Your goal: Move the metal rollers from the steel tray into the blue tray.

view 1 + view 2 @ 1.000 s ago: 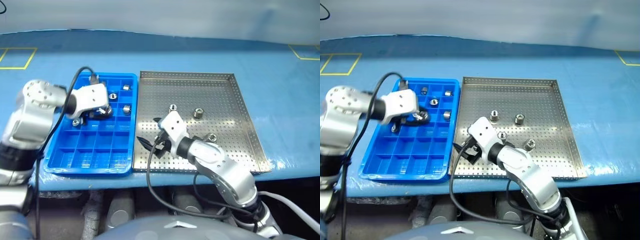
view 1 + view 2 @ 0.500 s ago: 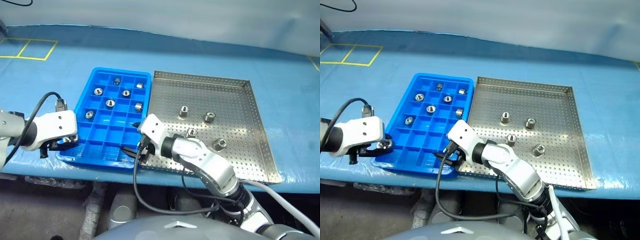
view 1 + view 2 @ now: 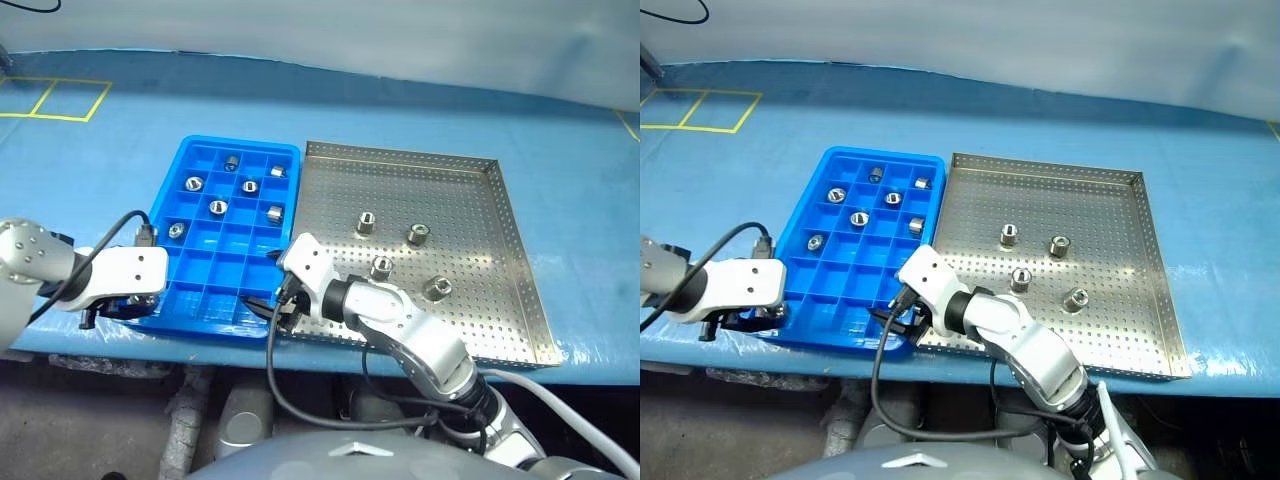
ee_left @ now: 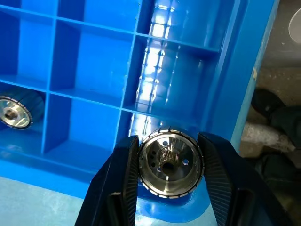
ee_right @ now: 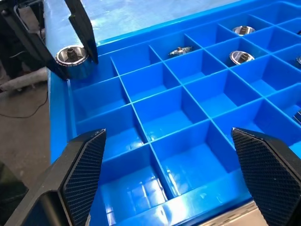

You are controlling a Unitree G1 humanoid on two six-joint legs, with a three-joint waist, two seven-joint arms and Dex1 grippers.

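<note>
left hand [image 4: 169,176] pinching one metal roller [image 4: 170,164] over blue tray [image 3: 190,300] lower-left corner rim | right hand [image 5: 174,183] spread wide, empty, over blue tray near edge | four metal rollers [image 3: 381,266] mid steel tray [image 3: 500,320], apart | seven in upper blue compartments; lower rows open

Left gripper [image 4: 169,183] fingers clamped, pointing steeply down; right gripper [image 5: 171,179] fingers spread wide.

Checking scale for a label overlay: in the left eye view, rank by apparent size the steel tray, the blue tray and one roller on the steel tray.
1. steel tray
2. blue tray
3. roller, far smaller than either
</note>
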